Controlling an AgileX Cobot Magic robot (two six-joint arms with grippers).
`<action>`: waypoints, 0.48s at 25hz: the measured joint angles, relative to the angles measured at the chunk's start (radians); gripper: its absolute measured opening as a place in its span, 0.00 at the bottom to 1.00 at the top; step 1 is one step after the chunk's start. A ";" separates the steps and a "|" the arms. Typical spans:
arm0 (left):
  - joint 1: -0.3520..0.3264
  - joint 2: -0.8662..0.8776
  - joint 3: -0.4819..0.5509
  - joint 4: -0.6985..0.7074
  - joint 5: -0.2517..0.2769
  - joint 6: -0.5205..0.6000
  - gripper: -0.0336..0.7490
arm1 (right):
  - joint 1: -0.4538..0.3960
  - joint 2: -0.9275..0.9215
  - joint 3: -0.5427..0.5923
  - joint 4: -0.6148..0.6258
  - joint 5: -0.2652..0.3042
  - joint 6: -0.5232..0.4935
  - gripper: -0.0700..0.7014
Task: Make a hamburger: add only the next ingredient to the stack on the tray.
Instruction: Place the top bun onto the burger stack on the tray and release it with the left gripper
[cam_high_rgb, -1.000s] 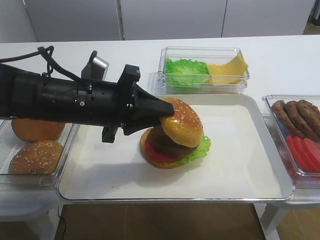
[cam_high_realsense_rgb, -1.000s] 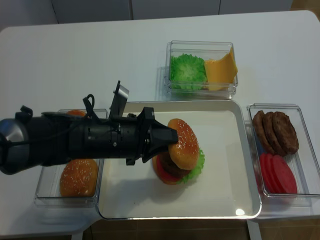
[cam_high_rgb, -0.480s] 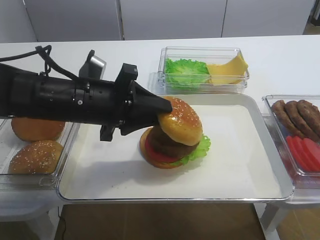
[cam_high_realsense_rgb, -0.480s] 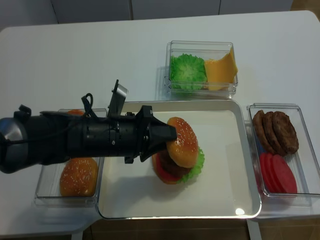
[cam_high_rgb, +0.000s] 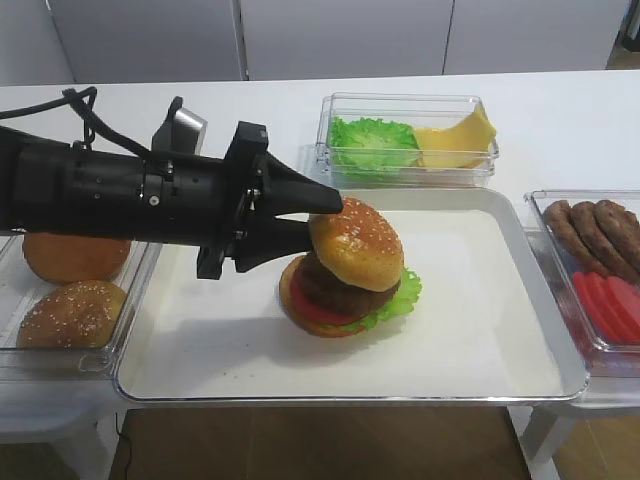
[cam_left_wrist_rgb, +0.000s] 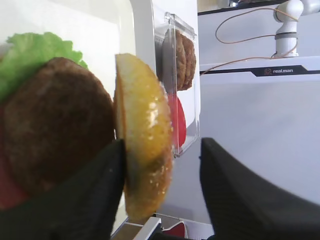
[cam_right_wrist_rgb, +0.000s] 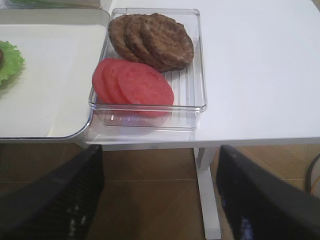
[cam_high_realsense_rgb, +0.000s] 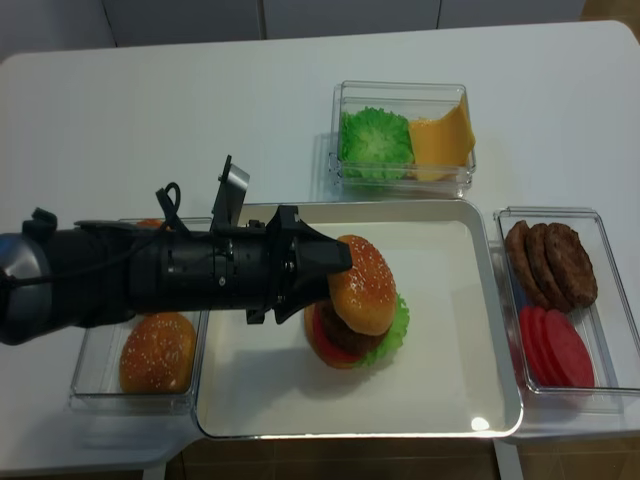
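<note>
Now spread apart from their earlier pinch, the left gripper's (cam_high_rgb: 322, 218) black fingers (cam_left_wrist_rgb: 95, 200) flank the sesame-seeded golden bun top (cam_high_rgb: 357, 243), which sits tilted on the brown patty of the stack (cam_high_rgb: 340, 290) on the cream-white metal-rimmed tray (cam_high_rgb: 480, 340). Right gripper's fingers (cam_right_wrist_rgb: 250, 200) gape wide, empty.

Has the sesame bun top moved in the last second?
Yes. The sesame bun top has shifted slightly left and settled flatter on the patty, judged against the tray rim.
</note>
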 joint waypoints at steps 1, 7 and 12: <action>0.000 0.000 0.000 0.000 0.000 0.000 0.53 | 0.000 0.000 0.000 0.000 0.000 0.000 0.78; 0.011 0.000 0.000 0.018 0.002 0.000 0.69 | 0.000 0.000 0.000 0.000 0.000 0.000 0.78; 0.033 0.000 0.000 0.028 0.002 0.000 0.77 | 0.000 0.000 0.000 0.000 0.000 0.000 0.78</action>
